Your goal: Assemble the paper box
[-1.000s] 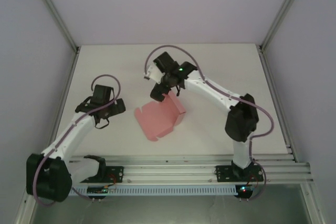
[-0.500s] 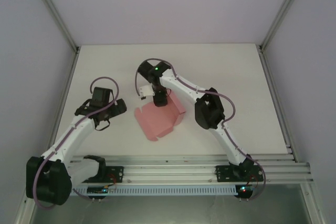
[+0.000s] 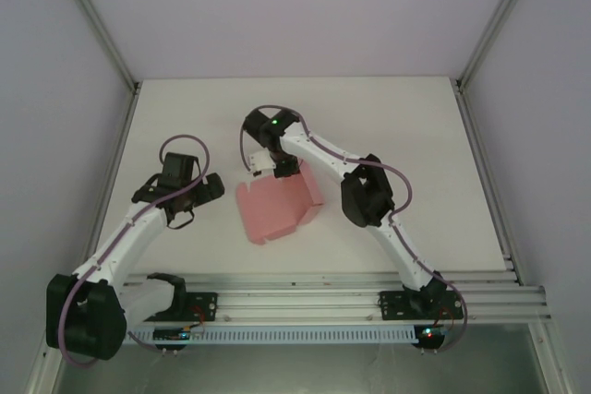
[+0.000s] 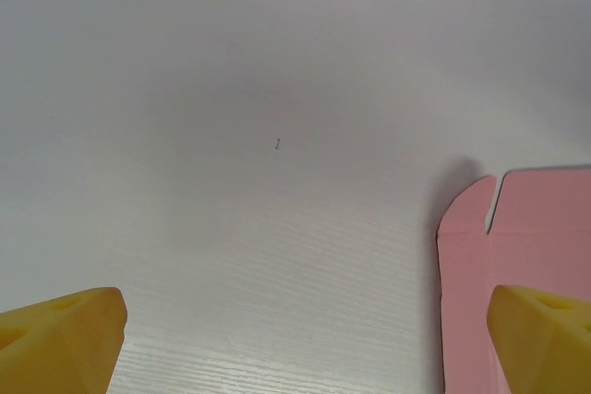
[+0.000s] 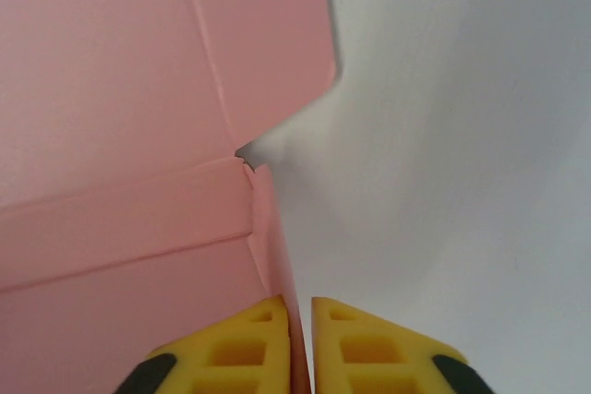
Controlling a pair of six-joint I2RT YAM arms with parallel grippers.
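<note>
Right wrist cam: R gripper [image 5: 300, 343] pinched tight on upright flap [image 5: 274, 237] of pink paper box [image 5: 120, 89]. Top cam: box part-folded, mid-table [image 3: 416, 136], R gripper at its 12 o'clock edge. L gripper [image 3: 210, 188] near its 9 o'clock, jaws wide.

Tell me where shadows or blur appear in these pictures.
Top external view: soft, even light; the paper box throws almost no shadow on the table. Left wrist view: a faint grey shadow beside the box corner; the left pincer looks soft. Right wrist view: a soft shadow beside the raised flap; the right pincer is sharp.
</note>
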